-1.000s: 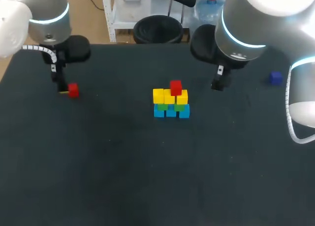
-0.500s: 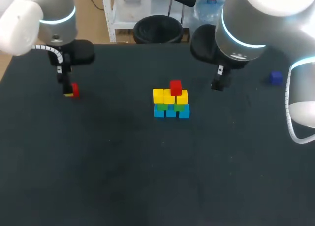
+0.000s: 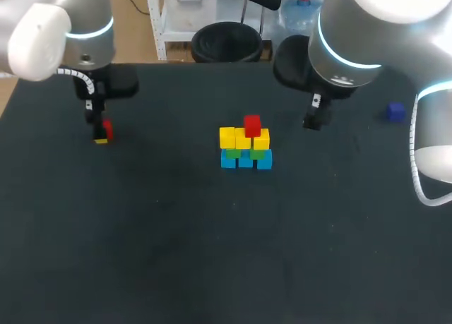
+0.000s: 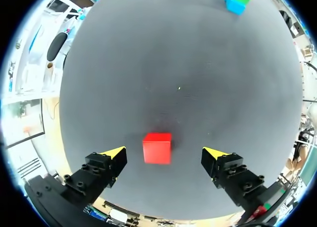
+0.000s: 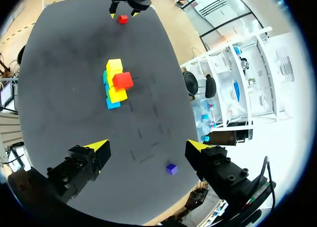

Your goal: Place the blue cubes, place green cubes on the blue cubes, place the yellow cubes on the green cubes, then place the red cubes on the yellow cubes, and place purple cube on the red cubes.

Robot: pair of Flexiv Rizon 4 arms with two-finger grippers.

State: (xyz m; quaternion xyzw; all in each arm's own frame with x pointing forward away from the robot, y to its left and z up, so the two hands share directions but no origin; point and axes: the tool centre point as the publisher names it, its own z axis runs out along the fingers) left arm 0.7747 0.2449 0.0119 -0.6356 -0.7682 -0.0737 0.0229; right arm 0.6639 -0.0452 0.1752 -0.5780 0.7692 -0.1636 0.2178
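A stack stands mid-table: blue cubes (image 3: 245,160) at the base, green cubes (image 3: 241,153) on them, yellow cubes (image 3: 244,138) above, and one red cube (image 3: 252,124) on top. A second, loose red cube (image 4: 157,148) lies on the mat at the far left, between the wide-open fingers of my left gripper (image 4: 164,152), which touch neither side of it. My left gripper (image 3: 100,133) partly hides that cube in the head view. My right gripper (image 5: 147,146) hangs open and empty right of the stack (image 5: 116,83). A purple cube (image 3: 395,111) sits at the far right.
The black table mat (image 3: 212,253) stretches bare in front of the stack and between it and the loose red cube. The table's back edge runs just behind both arms.
My left gripper has shifted right and come over the loose red cube, which now lies between its fingers. The right arm and the stack have not moved.
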